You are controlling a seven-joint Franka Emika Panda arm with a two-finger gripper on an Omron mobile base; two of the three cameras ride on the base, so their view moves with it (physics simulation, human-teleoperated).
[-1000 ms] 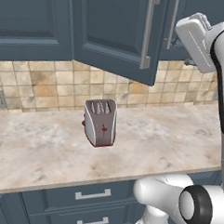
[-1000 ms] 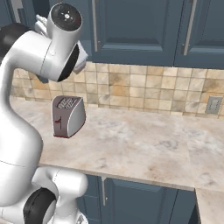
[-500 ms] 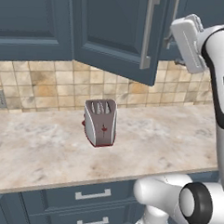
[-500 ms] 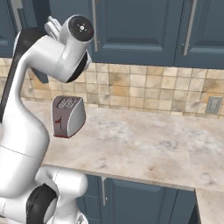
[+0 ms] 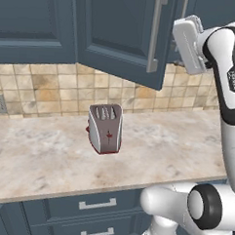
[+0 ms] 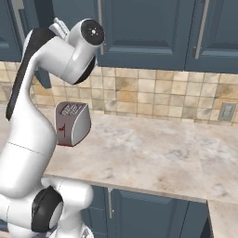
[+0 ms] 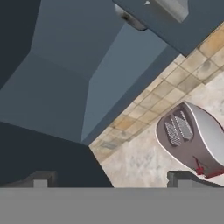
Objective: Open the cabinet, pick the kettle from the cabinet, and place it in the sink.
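The dark blue-grey cabinet has one door [image 5: 119, 34] swung open toward me, its long silver bar handle [image 5: 154, 36] along the free edge. My white hand [image 5: 187, 44] hovers just right of that edge, at handle height. In the hand view my gripper [image 7: 111, 180] is open, its two dark fingertips [image 7: 41, 179] far apart with nothing between them, facing into the open cabinet. What is likely the kettle peeks out at the top of that view, and the cabinet's inside can be seen. The sink is out of view.
A silver slotted toaster [image 5: 105, 128] with red marks stands on the marble counter [image 5: 166, 146] below the open door, also seen as the toaster [image 6: 72, 123]. Tiled backsplash [image 6: 153, 97] behind. Shut cabinet doors [image 6: 148, 28] to the right. Blue drawers [image 5: 95, 206] below the counter.
My hand has moved left, closer to the open door's free edge. The door and the toaster have stayed where they were.
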